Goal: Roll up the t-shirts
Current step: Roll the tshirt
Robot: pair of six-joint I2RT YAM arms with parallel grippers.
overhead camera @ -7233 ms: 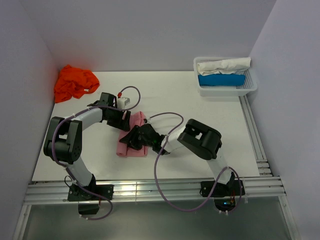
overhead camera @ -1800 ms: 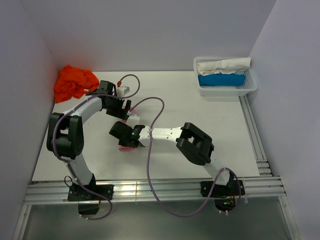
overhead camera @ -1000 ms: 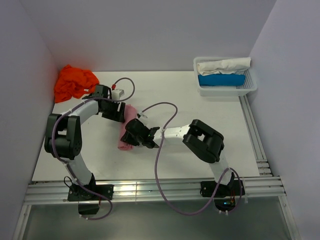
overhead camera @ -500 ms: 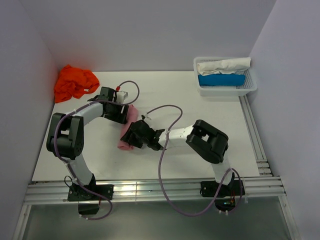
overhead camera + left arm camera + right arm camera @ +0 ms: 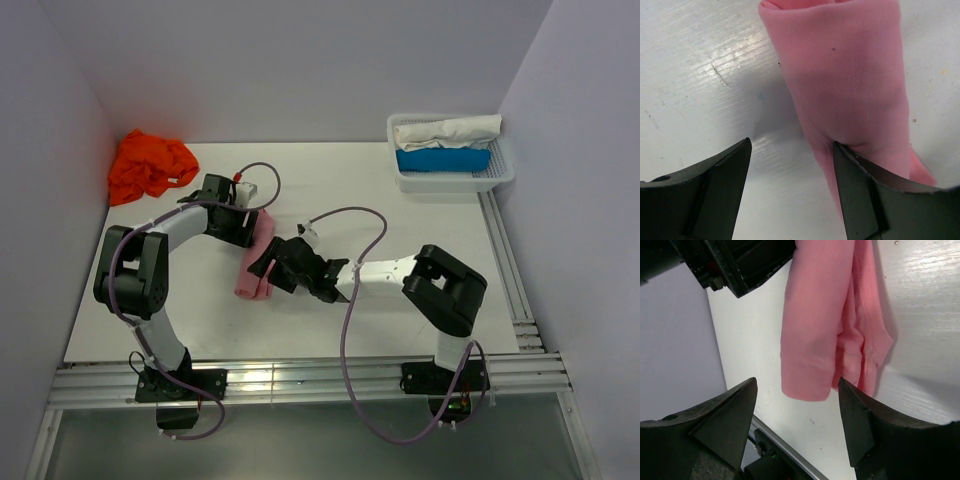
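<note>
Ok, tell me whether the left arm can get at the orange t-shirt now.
Probably yes: only bare table lies between the open left tool and the orange t-shirt, though the tool sits at the pink t-shirt.

Pale lilac walls (image 5: 300, 60) enclose a white table (image 5: 420, 220), seemingly edged with metal rails (image 5: 300, 380) in front.

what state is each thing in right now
pink t-shirt, gathered into a narrow bundle
orange t-shirt, crumpled heap, not yet rolled
basket, holding white cloth and blue cloth
left gripper, open, one finger on pink t-shirt
right gripper, open, holding nothing
</note>
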